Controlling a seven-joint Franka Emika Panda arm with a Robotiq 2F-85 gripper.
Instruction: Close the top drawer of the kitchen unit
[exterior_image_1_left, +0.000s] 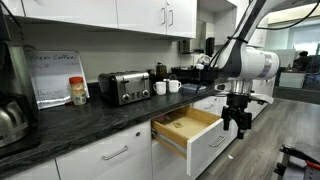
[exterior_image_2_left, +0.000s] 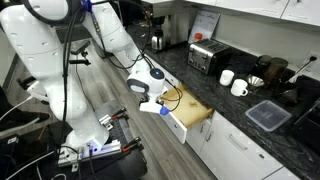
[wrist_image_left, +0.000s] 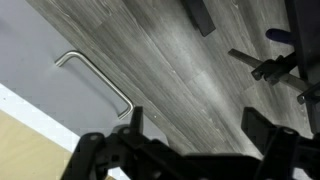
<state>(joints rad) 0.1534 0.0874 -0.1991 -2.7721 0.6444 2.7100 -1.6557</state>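
Note:
The top drawer (exterior_image_1_left: 186, 123) of the kitchen unit (exterior_image_1_left: 110, 156) stands pulled out, and its light wooden box shows in both exterior views (exterior_image_2_left: 192, 108). In the wrist view its white front (wrist_image_left: 45, 55) carries a silver bar handle (wrist_image_left: 95, 80), with the wood interior at the lower left. My gripper (exterior_image_1_left: 237, 121) hangs in the aisle just outside the drawer front (exterior_image_2_left: 151, 104), apart from it. Its fingers are open and empty, with only floor between them (wrist_image_left: 197, 135).
The dark speckled countertop (exterior_image_1_left: 90, 118) holds a toaster (exterior_image_1_left: 124, 87), white mugs (exterior_image_1_left: 166, 87), a jar (exterior_image_1_left: 78, 91) and a kettle (exterior_image_1_left: 10, 120). A grey tray (exterior_image_2_left: 268, 115) lies on the counter. Grey wood floor (wrist_image_left: 200, 60) runs along the unit, with dark equipment (exterior_image_2_left: 100, 150) on it.

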